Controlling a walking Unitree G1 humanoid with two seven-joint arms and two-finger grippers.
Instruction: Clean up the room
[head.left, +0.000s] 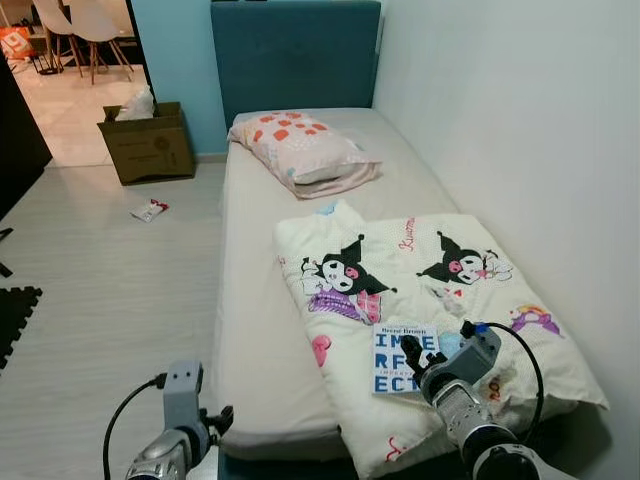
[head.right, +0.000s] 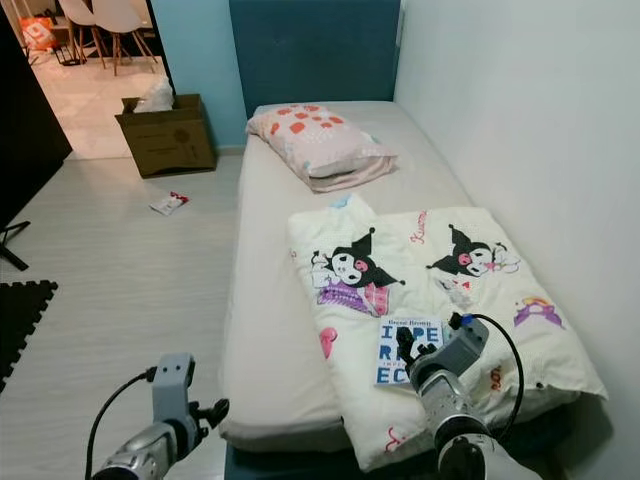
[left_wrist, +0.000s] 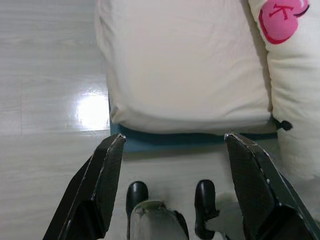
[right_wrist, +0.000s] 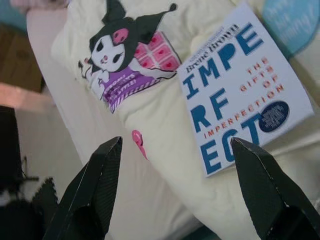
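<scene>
While a white book with big blue letters lies flat on the cartoon-print quilt near the foot edge of the bed, the right gripper hovers just over it, fingers spread wide apart and touching nothing. The left gripper (fingers also apart) hangs over the floor beside the bed's foot corner. Well apart, a small wrapper lies on the floor near a cardboard box, and a pillow rests at the head end.

Book cover, white with blue block letters: author line "Brené Brown"; large "IMPERFECT", partly cut off; small orange "THE GIFTS OF IMPERFECTION". Quilt: red script near top edge, unreadable.
</scene>
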